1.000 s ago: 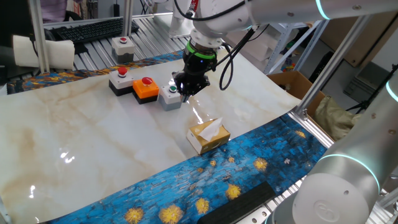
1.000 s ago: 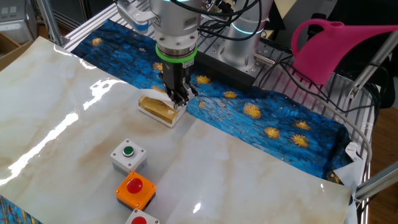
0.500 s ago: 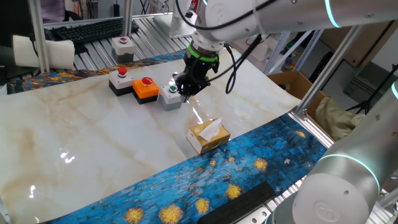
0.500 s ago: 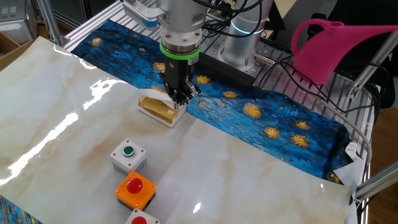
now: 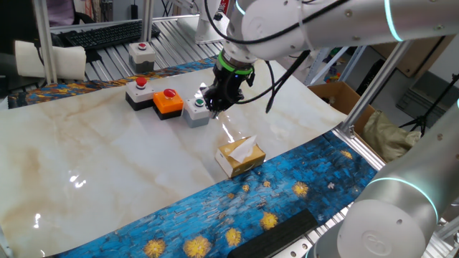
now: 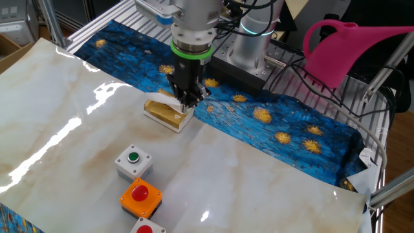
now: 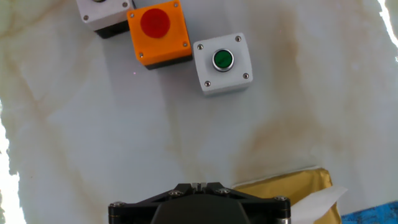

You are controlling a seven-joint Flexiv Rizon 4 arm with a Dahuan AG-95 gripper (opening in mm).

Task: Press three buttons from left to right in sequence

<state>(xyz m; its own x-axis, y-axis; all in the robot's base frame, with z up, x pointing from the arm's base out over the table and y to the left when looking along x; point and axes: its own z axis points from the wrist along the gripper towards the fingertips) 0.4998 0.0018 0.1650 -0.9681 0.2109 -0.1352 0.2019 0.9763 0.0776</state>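
Three button boxes are sitting in a row on the marble table [image 5: 107, 165] in one fixed view: the black box [image 5: 140, 92] with its red button on the left, the orange box [image 5: 168, 102] touching it, and the grey box [image 5: 196, 111] on the right. The claw [image 5: 215, 106] is hanging in the air just to the right of the grey box, and a tan tissue box [image 5: 240, 156] is lying nearer the camera. A separate pale box [image 5: 141, 54] is resting far off beyond the table.

In the other fixed view the claw [image 6: 184, 103] is hovering over the tissue box [image 6: 167, 113], well apart from the grey box [image 6: 134, 162] and orange box [image 6: 141, 197].

In the hand view the grey box [image 7: 222, 63] is showing its green button, with the orange box [image 7: 158, 32] touching its left side. The claw is pressed together.
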